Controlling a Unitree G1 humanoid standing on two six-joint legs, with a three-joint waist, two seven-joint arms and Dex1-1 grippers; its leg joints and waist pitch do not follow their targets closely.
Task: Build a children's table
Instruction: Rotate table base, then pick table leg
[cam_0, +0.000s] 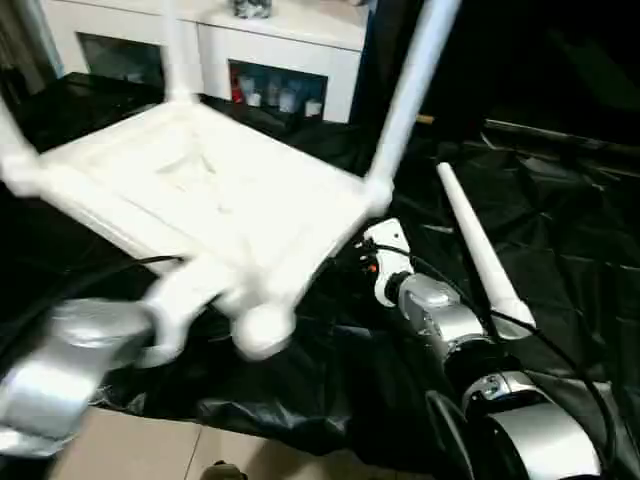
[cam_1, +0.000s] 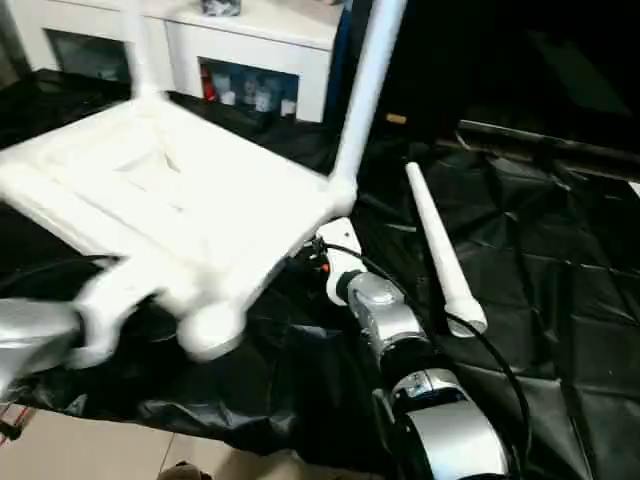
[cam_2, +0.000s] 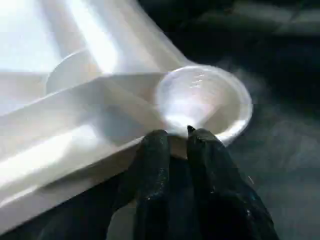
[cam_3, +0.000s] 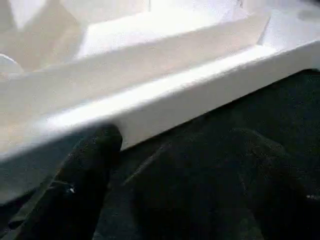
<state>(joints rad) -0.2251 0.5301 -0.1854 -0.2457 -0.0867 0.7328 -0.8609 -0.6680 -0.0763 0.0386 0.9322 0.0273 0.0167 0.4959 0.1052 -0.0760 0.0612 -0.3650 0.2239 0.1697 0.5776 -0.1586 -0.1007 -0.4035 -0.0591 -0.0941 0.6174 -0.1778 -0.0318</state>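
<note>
The empty corner socket (cam_2: 200, 102) sits just beyond the near-shut left jaws (cam_2: 172, 137); the loose leg (cam_0: 480, 250) lies lengthwise beside the wide-open, empty right jaws (cam_3: 170, 145).

Silver forearms (cam_0: 450, 320), black cables, black-fingered pincers (cam_2: 175, 145)

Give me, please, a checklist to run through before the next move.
1. Near corner socket of the tabletop empty: ok.
2. Loose leg lying free on the black sheet: ok.
3. Right tool open, holding nothing, beside the tabletop's side rail: ok.
4. Left tool at the socket's rim, grip on it: cannot tell.
5. Fitted leg standing in its far corner: ok.
</note>
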